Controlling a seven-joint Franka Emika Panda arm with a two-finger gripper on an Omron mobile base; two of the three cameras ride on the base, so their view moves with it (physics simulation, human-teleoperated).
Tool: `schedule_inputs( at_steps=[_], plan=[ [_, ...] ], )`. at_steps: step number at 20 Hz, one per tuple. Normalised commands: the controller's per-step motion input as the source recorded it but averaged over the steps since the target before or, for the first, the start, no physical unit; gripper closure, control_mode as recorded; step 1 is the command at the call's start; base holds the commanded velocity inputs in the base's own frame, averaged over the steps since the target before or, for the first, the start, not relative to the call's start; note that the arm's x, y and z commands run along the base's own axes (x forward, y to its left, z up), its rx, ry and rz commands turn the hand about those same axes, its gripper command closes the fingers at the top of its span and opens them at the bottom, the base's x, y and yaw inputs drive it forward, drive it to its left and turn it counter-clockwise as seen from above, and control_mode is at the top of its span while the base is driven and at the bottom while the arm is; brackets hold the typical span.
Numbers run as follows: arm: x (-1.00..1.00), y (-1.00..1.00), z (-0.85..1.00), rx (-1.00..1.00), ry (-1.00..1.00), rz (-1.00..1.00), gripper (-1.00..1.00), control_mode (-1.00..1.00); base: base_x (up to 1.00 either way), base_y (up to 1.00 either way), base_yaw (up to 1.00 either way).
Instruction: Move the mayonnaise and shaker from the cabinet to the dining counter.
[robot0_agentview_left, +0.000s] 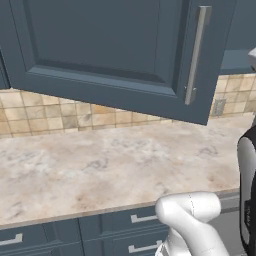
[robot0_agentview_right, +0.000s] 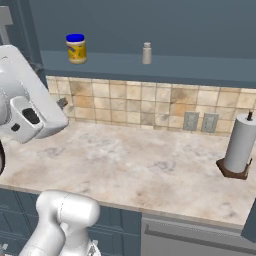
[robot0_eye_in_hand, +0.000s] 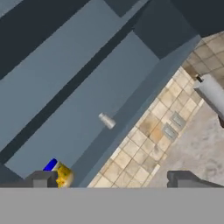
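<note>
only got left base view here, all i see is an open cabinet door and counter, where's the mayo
Observer: The mayonnaise stands on the cabinet's bottom board, at its left end.
Operator: and the shaker
Observer: The shaker stands upright on the same board, well to the right of the jar, not touching it.
Operator: gripper on anything yet
Observer: No. In the hand view the gripper is open, with the jar beside one fingertip.

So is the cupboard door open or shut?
Open. In the left base view the cabinet door swings out over the counter, and the right base view looks straight inside at the mayonnaise and shaker standing there.
</note>
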Motion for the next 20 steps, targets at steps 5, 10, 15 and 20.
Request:
schedule_inputs(
  at_steps=[5, 10, 15, 20],
  plan=[
    [0.15, -0.4, -0.05, 0.52, 0.0, 0.4, -1.0, -1.0, 0.0, 0.0, 0.0],
    [0.41, 0.09, -0.37, 0.3, -0.08, 0.44, -1.0, -1.0, 0.0, 0.0, 0.0],
    [0.49, 0.31, -0.58, 0.13, -0.11, 0.35, -1.0, -1.0, 0.0, 0.0, 0.0],
    [0.61, 0.4, -0.23, 0.13, -0.05, 0.38, -1.0, -1.0, 0.0, 0.0, 0.0]
  ],
)
